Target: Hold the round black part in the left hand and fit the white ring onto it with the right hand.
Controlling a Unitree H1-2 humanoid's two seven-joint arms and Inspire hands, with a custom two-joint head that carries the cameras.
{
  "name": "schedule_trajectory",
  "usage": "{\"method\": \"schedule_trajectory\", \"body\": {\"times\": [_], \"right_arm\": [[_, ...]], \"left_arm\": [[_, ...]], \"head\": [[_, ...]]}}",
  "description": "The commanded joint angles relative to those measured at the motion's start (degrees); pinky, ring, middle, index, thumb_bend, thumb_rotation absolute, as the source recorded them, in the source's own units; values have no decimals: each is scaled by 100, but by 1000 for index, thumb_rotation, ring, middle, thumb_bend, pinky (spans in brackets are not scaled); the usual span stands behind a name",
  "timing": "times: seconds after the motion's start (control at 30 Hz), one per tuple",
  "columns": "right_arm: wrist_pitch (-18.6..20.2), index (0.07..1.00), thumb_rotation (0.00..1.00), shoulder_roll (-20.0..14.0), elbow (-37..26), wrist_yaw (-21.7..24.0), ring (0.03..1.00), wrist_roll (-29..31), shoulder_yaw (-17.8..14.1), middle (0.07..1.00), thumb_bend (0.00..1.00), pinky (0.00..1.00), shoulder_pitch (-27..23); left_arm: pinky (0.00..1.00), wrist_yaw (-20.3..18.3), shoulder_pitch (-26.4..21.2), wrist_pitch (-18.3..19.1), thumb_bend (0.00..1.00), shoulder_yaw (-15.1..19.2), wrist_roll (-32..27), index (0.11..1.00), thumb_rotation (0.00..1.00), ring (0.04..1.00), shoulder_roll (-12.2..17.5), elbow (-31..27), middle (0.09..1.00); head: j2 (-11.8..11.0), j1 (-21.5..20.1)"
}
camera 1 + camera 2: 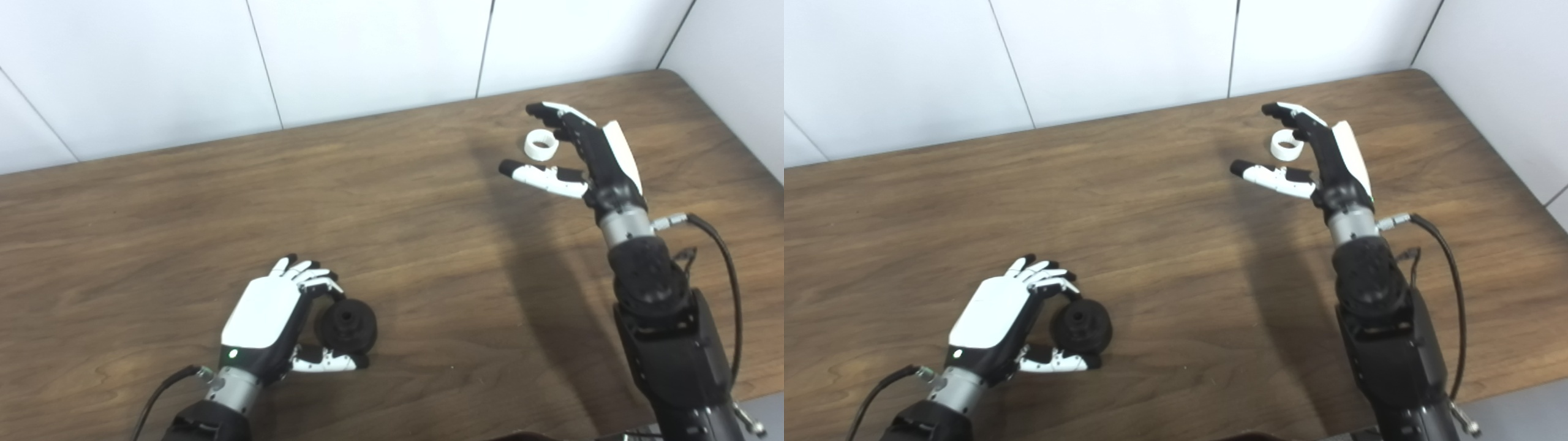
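Note:
The round black part [348, 324] rests on the wooden table [398, 214] near the front left. My left hand [269, 318] is closed around it: the fingers [318, 282] touch its upper left edge and the thumb lies along its lower edge. The white ring [541, 145] lies on the table at the back right; it also shows in the right eye view [1287, 146]. My right hand [603, 165] is open around the ring, with its fingers beyond it and its thumb on the near side. The hand seems not to touch the ring.
White wall panels [367, 55] stand behind the table's far edge. The table's right edge and rounded back right corner [674, 76] are close to the right hand. A black cable [726, 257] hangs from the right wrist.

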Motion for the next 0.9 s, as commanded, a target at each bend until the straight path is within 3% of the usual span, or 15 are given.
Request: {"method": "schedule_trajectory", "body": {"times": [0.0,0.23,0.87], "right_arm": [[-133,775,373,-195,71,-26,847,-161,-10,825,704,831,-342],[-26,782,290,-478,568,73,859,-413,76,851,705,814,-731],[-202,765,231,-1363,2346,221,878,-750,397,875,747,807,-1587]], "left_arm": [[999,-69,46,66,522,119,77,484,56,896,222,139,796],[980,81,64,-104,523,206,-29,483,56,878,293,250,783],[971,148,153,-153,523,249,-4,483,55,871,353,291,786]], "head": [[-25,-112],[-136,-296],[-320,-458]]}}
